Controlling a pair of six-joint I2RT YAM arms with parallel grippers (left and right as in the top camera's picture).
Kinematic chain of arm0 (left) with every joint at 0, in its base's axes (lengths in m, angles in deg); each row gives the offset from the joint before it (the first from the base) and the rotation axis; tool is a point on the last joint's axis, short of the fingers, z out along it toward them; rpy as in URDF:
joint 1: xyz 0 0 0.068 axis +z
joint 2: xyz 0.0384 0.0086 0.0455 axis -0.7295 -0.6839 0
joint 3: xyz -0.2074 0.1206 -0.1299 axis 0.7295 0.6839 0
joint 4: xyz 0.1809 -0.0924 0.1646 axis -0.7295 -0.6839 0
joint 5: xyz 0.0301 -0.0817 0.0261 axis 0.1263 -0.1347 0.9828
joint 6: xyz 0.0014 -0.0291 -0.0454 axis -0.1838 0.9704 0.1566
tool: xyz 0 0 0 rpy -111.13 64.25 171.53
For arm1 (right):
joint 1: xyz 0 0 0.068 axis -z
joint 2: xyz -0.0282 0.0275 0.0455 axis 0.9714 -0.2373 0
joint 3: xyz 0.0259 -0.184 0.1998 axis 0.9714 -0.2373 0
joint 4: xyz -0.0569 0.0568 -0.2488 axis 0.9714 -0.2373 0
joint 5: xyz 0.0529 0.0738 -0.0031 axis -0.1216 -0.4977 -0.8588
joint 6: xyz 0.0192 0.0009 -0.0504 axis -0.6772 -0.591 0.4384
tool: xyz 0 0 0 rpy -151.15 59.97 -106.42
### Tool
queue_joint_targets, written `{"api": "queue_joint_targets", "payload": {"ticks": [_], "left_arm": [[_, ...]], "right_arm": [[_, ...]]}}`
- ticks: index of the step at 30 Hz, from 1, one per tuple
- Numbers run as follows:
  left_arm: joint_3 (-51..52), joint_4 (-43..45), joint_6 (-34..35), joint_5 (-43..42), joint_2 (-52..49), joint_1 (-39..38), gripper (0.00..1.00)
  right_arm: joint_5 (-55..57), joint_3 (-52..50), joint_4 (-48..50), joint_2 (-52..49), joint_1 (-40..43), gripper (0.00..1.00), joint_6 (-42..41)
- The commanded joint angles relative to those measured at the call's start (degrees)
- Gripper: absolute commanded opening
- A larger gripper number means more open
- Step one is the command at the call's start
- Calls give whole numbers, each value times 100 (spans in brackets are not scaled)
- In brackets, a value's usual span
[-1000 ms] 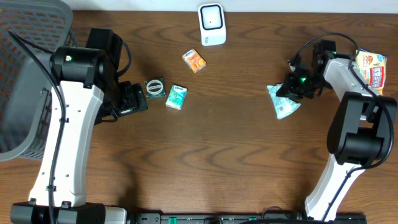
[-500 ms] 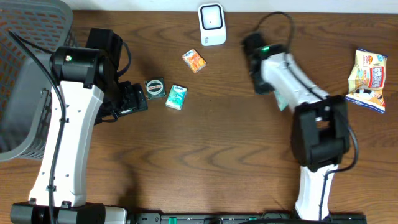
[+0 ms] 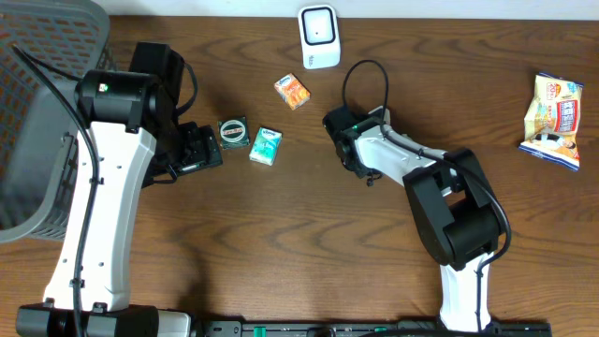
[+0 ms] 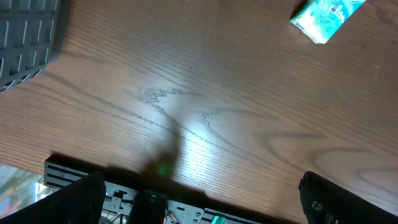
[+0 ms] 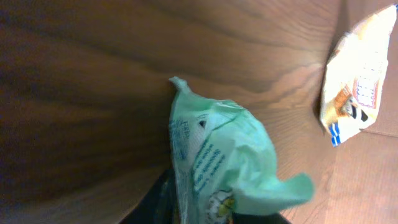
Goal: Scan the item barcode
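A pale green crinkled packet [image 5: 217, 155] fills the right wrist view, and my right gripper [image 5: 211, 213] is opening at its lower end, with dark fingers showing on both sides. In the overhead view that gripper [image 3: 348, 150] is at mid-table, below and right of the white scanner [image 3: 318, 37]; the arm hides the packet there. My left gripper [image 3: 198, 150] stands open beside a square dark box [image 3: 232, 132] with nothing in it. In the left wrist view the left gripper [image 4: 202, 205] shows bare wood and part of a metal rail between its fingers.
A teal box [image 3: 267, 147] [image 4: 326, 15] and an orange box [image 3: 293, 91] lie left of centre. A yellow snack bag [image 3: 555, 120] [image 5: 357, 74] lies at the far right. A grey basket [image 3: 37, 140] fills the left edge.
The right arm has swung from the table's right side across to the middle, taking the green packet with it. The left arm has not moved.
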Motion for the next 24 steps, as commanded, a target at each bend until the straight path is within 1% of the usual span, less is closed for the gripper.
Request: {"api": "queue_joint_targets", "payload": {"ticks": [1,2,3,4,5,7,9,10,13,15,18,21,24], "left_arm": [[7,-17,13,72,-22,13,98],[7,-17,13,72,-22,13,97],[7,-17,13,72,-22,13,98],[7,-17,13,72,-22,13,98],[7,-15,13,72,-22,13,98],[7,-17,13,72,-22,13,98],[7,-17,13,72,-22,13,98],[7,-17,13,72,-22,13,98],[7,-17,13,72,-22,13,98],[7,-17,13,72,-22,13,98],[7,-17,13,72,-22,13,98],[7,-17,13,72,-22,13,98],[7,-17,13,72,-22,13,98]], "right_arm": [[-1357,11,-188,103,-177,29,-101],[-1600,81,-254,116,-201,34,-101],[-2151,323,-463,160,-219,38,-105],[-2396,463,-575,186,-216,39,-146],[-2955,863,-863,256,-195,40,-162],[-3235,1303,-1196,319,-146,41,-162],[-3320,1766,-1550,369,-57,59,-160],[-3335,1993,-1711,385,9,67,-157],[-3340,2533,-2098,389,306,77,70],[-3386,2603,-2212,389,529,78,155],[-3705,2516,-2367,374,953,74,214],[-4277,2223,-2347,374,1379,74,476],[-4682,1829,-2184,372,1711,72,487]]}}
